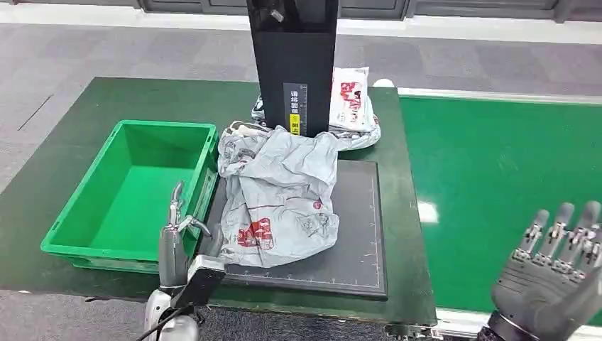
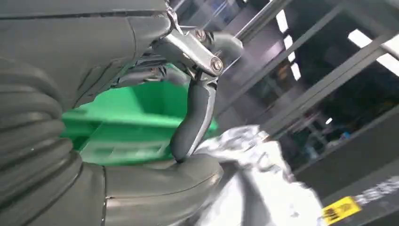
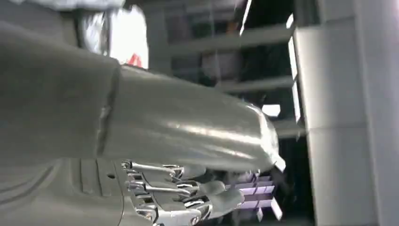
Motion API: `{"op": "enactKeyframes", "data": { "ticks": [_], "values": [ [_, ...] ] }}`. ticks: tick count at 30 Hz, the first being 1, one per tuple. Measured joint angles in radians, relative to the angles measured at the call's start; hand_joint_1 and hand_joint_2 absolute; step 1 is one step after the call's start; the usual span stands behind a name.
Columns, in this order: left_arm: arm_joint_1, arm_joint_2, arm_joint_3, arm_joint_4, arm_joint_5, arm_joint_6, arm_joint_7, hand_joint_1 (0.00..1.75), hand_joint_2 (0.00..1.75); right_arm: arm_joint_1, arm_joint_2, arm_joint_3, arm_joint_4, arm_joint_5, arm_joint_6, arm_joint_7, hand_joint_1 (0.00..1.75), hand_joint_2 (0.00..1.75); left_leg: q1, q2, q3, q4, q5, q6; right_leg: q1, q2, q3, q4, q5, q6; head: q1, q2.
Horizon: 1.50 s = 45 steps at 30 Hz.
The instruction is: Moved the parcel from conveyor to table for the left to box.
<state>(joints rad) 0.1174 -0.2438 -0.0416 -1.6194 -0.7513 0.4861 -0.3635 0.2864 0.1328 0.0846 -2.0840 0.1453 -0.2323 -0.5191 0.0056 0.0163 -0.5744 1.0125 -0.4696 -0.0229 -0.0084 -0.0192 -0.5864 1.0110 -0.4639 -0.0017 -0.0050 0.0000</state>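
Green-topped worktop point(image 1: 71, 163) carries the grey parcel point(image 1: 280, 199) beside the green crate point(image 1: 135, 192); the empty, spread-fingered left hand point(image 1: 177, 234) should probably grip its near edge, right hand point(image 1: 557, 266) open and clear.

Crumpled grey plastic parcel point(image 1: 280, 192) on flat black mat point(image 1: 355, 234); open green plastic crate point(image 1: 106, 234) left; green conveyor belt point(image 1: 490, 177) right.

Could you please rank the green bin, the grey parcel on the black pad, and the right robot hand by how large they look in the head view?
1. Green bin, largest.
2. Grey parcel, somewhat smaller.
3. Right robot hand, smallest, though it sits nearest the camera and is cut off by the picture's edge, so its apparent size misleads.
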Motion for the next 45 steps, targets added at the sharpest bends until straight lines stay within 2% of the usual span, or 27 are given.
{"op": "enactKeyframes", "data": {
  "ticks": [4,6,13,18,19,30,32,37,45],
  "values": [
    [0.004,0.002,-0.068,-0.058,-0.285,0.121,0.060,0.00,1.75,0.032,0.018,-0.075,0.006,-0.028,0.061,0.085,0.00,1.75,0.000,0.000,0.000,0.000,-0.001,0.001,0.000,0.000,0.001,0.000,0.000,0.000,0.000,0.000],
    [0.002,0.003,-0.115,-0.074,-0.385,0.147,0.105,0.00,1.75,0.032,0.031,-0.107,0.024,-0.025,0.090,0.093,0.00,1.75,0.000,0.000,0.000,0.000,-0.001,0.001,-0.001,0.000,0.001,0.000,0.000,0.000,0.000,0.000],
    [-0.005,0.015,-0.196,-0.094,-0.471,0.174,0.155,0.00,1.75,0.032,0.061,-0.167,0.055,-0.021,0.120,0.121,0.00,1.75,0.000,0.000,0.001,0.000,-0.001,0.001,0.000,0.000,0.001,0.000,0.000,0.000,0.000,0.000],
    [-0.084,0.034,-0.268,-0.017,-0.687,0.150,0.248,0.00,1.75,0.008,0.065,-0.176,0.122,-0.030,0.150,0.132,0.00,1.75,0.000,0.000,0.001,0.000,0.000,0.001,-0.001,0.000,0.001,0.000,0.000,0.000,0.000,0.000],
    [-0.112,0.040,-0.280,0.021,-0.720,0.144,0.272,0.00,0.00,0.002,0.065,-0.176,0.139,-0.032,0.155,0.131,0.00,1.75,0.000,0.000,0.001,0.000,0.000,0.001,-0.001,0.000,0.002,0.000,0.000,0.000,0.000,0.000],
    [-0.383,0.079,-0.340,0.434,-0.760,0.044,0.391,0.00,0.00,-0.050,0.066,-0.176,0.235,-0.021,0.190,0.135,0.00,1.75,0.000,-0.001,0.001,0.000,0.003,0.000,-0.001,0.000,0.001,0.000,0.002,0.000,0.000,0.000],
    [-0.424,0.083,-0.357,0.477,-0.760,0.017,0.428,0.00,0.00,-0.055,0.067,-0.176,0.242,-0.020,0.192,0.137,0.00,1.75,0.000,-0.001,0.001,0.000,0.003,0.000,-0.001,0.000,0.001,0.000,0.002,0.000,0.000,0.000],
    [-0.478,0.087,-0.382,0.523,-0.757,-0.046,0.416,0.00,0.00,-0.060,0.072,-0.176,0.251,-0.019,0.200,0.140,0.00,1.75,0.000,-0.001,0.001,0.000,0.003,0.000,-0.001,0.000,0.001,0.000,0.002,0.000,0.000,0.000],
    [-0.571,0.101,-0.398,0.614,-0.762,-0.096,0.510,0.00,0.00,-0.065,0.076,-0.176,0.253,0.004,0.250,0.146,0.00,1.75,0.000,-0.001,0.000,0.000,0.003,0.000,0.000,0.000,0.001,0.000,0.002,0.000,0.000,0.000]
  ]
}}
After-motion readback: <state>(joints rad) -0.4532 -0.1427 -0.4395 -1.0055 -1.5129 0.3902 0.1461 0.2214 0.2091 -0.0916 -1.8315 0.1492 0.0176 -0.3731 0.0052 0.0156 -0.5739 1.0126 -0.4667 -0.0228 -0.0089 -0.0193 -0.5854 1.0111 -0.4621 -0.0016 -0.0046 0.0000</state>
